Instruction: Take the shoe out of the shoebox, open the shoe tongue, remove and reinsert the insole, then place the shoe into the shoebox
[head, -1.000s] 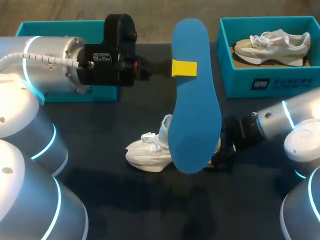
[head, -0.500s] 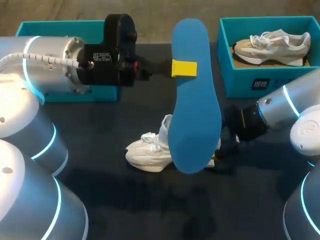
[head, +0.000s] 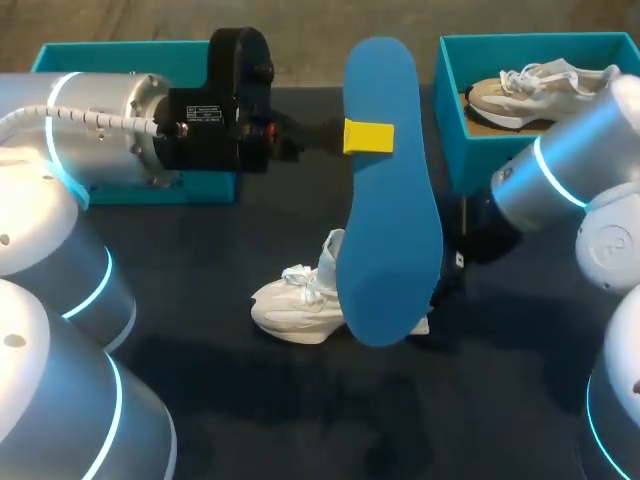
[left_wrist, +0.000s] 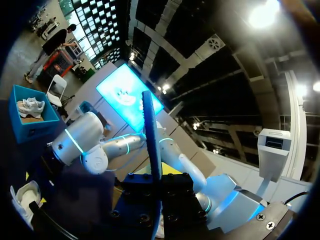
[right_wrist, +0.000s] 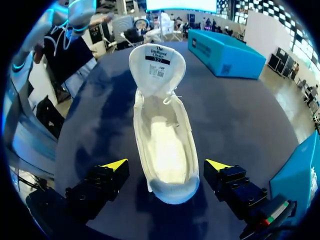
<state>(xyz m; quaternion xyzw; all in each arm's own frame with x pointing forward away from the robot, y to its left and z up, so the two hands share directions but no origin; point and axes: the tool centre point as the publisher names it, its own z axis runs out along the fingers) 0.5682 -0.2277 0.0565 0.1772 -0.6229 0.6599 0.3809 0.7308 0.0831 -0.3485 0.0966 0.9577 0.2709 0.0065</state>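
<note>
So here's where you're at: your left gripper (head: 368, 135) is clamped on the blue insole (head: 388, 200), pinching it on one long edge up near the narrower end. You can see one yellow tip flat against the blue face. The insole hangs in the air, well above the table (head: 250, 400). From the left wrist camera it's edge-on, a thin blue strip (left_wrist: 151, 135) rising straight ahead from between the fingers.

The white shoe (head: 295, 305) sits on the table under the insole, so the head camera only catches part of it. The right wrist camera gives you the good look: the shoe (right_wrist: 165, 145) lies lengthwise ahead of your right gripper (right_wrist: 167, 165), heel end between the two yellow tips. The fingers (right_wrist: 116, 164) are spread apart with a sliver of table showing on each side of the heel, so that claw isn't gripping anything. The tongue (right_wrist: 156, 67) is folded forward with its label side showing, and you can see right down onto the pale footbed.

The teal shoebox (head: 465, 150) stands at the far right of the table with a beige sneaker (head: 520, 92) lying in it, and your right arm crosses in front of it. The other teal box (head: 120, 55) is at the far left, mostly behind your left arm.
</note>
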